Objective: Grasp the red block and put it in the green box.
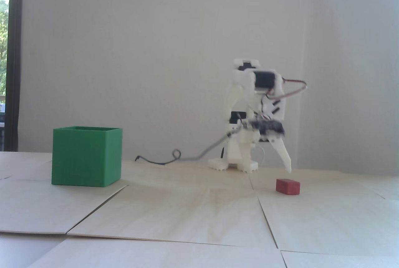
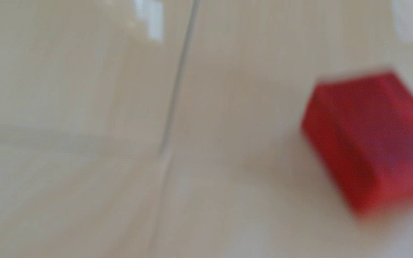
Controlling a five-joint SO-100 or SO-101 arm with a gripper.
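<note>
in the fixed view the red block (image 1: pixel 287 186) lies flat on the pale wooden worktop (image 1: pixel 187 212), toward its right side and well short of the front edge, just right of a seam between two boards. the gripper (image 1: pixel 287 168) hangs just above and slightly behind the block, one white finger (image 1: pixel 283 155) pointing down at it without touching; only that finger shows clearly, so i cannot tell whether the jaws are spread or closed. the green box (image 1: pixel 86 156) stands upright with its top open on the left part of the worktop, well apart from the block, and nothing can be seen inside it from this low angle. in the wrist view, which is badly blurred, the red block (image 2: pixel 372 141) sits at the right side on the bare wood, right of a board seam (image 2: pixel 175 86), with nothing gripping it. as i judge it, nothing of the task is done yet: the arm is only at the approach, and the grasp, the carry across to the box and the drop all remain.
</note>
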